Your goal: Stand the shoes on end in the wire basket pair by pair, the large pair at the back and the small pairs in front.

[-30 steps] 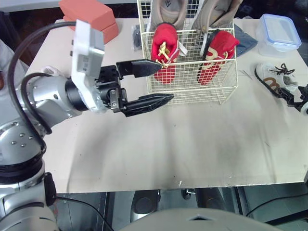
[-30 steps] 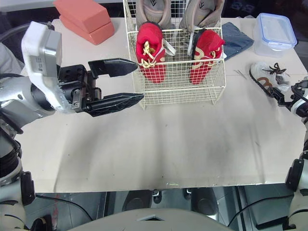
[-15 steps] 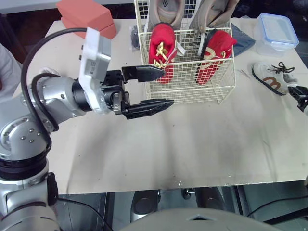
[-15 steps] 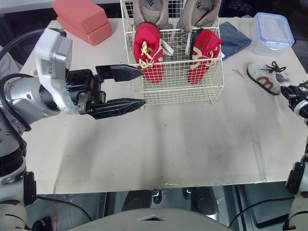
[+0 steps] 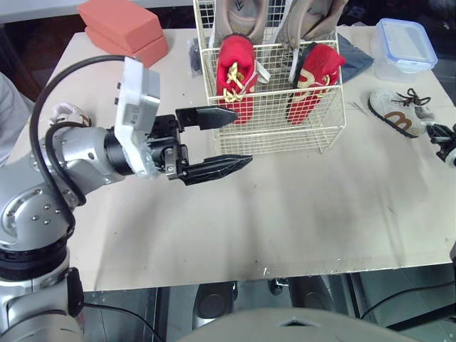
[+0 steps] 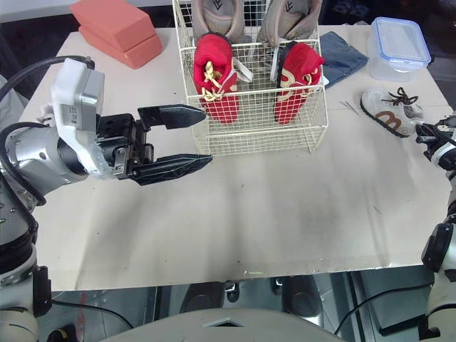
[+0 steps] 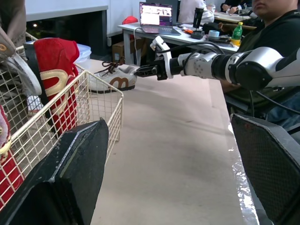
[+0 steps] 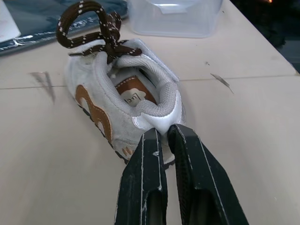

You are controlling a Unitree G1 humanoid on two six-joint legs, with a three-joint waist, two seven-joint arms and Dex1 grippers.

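Note:
A wire basket (image 5: 271,139) stands at the back of the table. Two large beige shoes (image 5: 242,14) stand on end at its back, and a red pair (image 5: 235,75) (image 5: 317,78) stands in front of them. A small white shoe (image 5: 399,114) with brown trim and laces lies on the table to the basket's right. My right gripper (image 8: 163,133) is shut, its tips against the shoe's heel (image 8: 159,119); whether it pinches the heel I cannot tell. My left gripper (image 5: 241,137) hangs open and empty by the basket's front left corner.
Two salmon blocks (image 5: 125,28) lie at the back left. A clear tub with a blue lid (image 5: 405,46) and a blue cloth (image 5: 356,53) sit at the back right. A seated person (image 7: 276,28) is beyond the table's right edge.
My right gripper has shut at the white shoe's heel. The camera has shifted; my left arm has barely moved, still open.

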